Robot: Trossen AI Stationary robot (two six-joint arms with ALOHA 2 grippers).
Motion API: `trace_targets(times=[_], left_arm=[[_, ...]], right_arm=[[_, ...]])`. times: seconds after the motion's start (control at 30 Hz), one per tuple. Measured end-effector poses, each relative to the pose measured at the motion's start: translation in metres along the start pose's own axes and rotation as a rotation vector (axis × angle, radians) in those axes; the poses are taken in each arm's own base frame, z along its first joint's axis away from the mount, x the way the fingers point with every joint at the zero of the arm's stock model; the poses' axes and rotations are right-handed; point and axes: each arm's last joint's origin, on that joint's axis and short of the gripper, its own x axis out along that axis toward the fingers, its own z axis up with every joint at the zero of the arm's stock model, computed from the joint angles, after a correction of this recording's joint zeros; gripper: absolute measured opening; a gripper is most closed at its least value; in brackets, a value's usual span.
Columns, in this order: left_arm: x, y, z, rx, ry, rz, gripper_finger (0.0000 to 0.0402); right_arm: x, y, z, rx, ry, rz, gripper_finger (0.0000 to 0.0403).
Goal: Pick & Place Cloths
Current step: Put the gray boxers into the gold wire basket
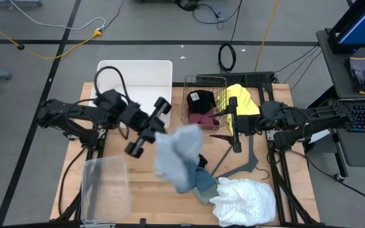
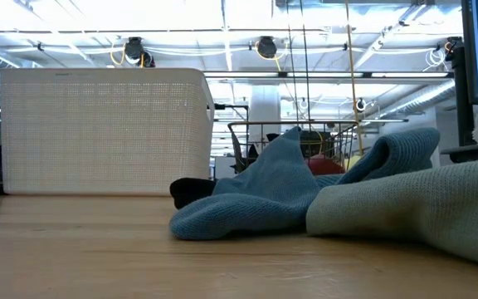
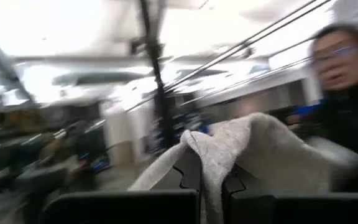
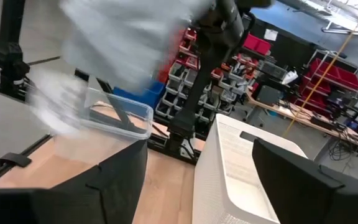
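From above, the left hand (image 1: 152, 126) hangs over the surface (image 1: 144, 190) pinched shut on a pale grey cloth (image 1: 181, 144) trailing beside it, above the blue-grey cloths (image 1: 198, 180); the right hand (image 1: 234, 126) waits open by the wire basket (image 1: 205, 95). The left wrist view confirms the fingers (image 3: 185, 177) clamped through that fabric. The carry seems under way; next comes a handover to the open right hand, which closes on the cloth as the left hand releases.
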Motion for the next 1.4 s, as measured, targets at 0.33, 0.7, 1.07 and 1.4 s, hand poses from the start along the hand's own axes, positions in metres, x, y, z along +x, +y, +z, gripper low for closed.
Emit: trace_targets(times=[0.33,0.7,1.07,1.4], left_arm=[[0.002,-0.007,0.006,0.020,-0.064,-0.111,0.0000],[0.002,-0.004,-0.001,-0.022,-0.004,-0.002,0.0000],[0.004,0.005,-0.020,-0.095,0.118,0.223,0.0000],[0.008,0.012,-0.044,-0.141,0.200,0.393,0.0000]], right_arm=[[0.000,0.000,0.000,0.001,-0.006,0.004,0.0290],[0.000,0.001,0.005,0.060,-0.081,0.092,0.0291],[-0.001,-0.002,0.015,0.253,-0.171,0.080,0.0301],[0.010,0.000,0.013,0.299,-0.195,0.077,0.0305]])
